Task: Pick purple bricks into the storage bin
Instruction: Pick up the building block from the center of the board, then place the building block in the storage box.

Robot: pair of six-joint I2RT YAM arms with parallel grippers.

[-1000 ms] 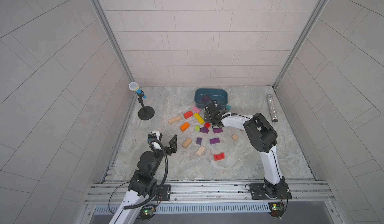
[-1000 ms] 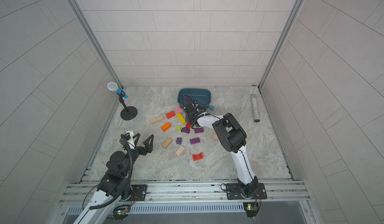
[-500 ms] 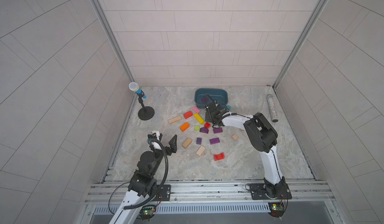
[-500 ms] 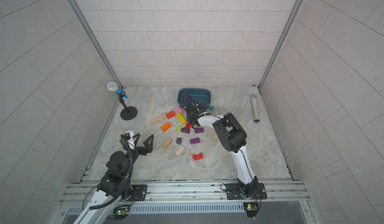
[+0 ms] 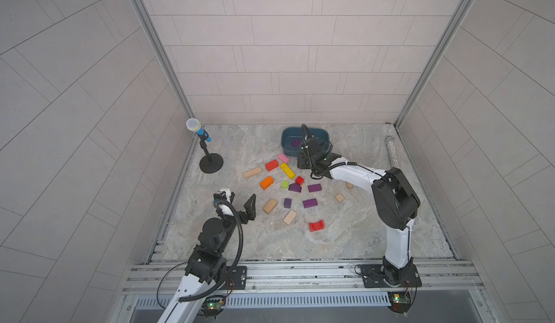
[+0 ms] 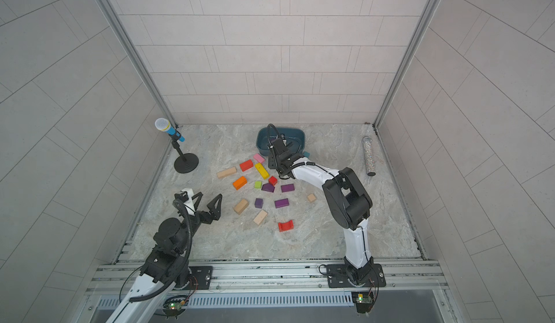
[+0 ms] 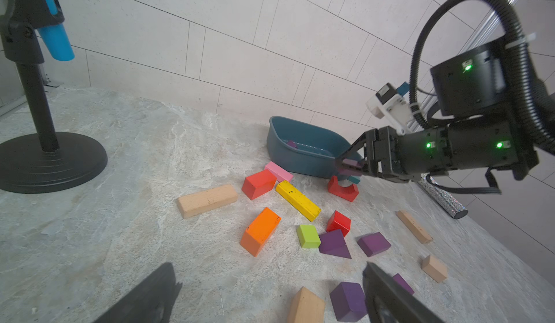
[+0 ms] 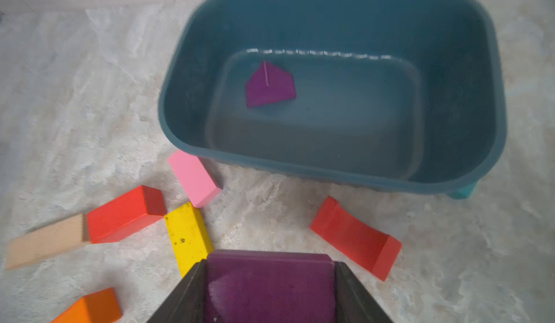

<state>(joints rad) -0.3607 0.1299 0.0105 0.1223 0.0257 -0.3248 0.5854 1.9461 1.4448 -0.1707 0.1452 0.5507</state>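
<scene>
- The right arm has shifted away from the scattered blocks toward the dark teal-blue oblong plastic storage bin (image 8: 192,96) over the last second. I read this as the carry leg of a pick, not a reach.
- The right gripper (image 7: 341,165) has its fingers clamped on the flat sides of a dark-purple rectangular wooden brick (image 8: 270,288), which fills the gap between them in the right wrist view.
- That brick is lifted off the table and sits short of the bin's near wall, roughly over the red arched block (image 7: 342,188), so it is not yet over the opening.
- One purple brick with a peaked top (image 8: 270,87) already lies on the bin floor.
- Four purple bricks have not moved on the marble table: a peaked one (image 5: 295,188), a rectangle just beside it (image 5: 314,188), a cube-like one (image 5: 287,203) and another rectangle (image 5: 310,203).
- The left gripper (image 6: 210,194) hangs near its base with fingers spread and nothing between them.
- My judgement: I need to bring the brick forward past the rim before letting go, because a release here would drop it among the red and pink blocks.
</scene>
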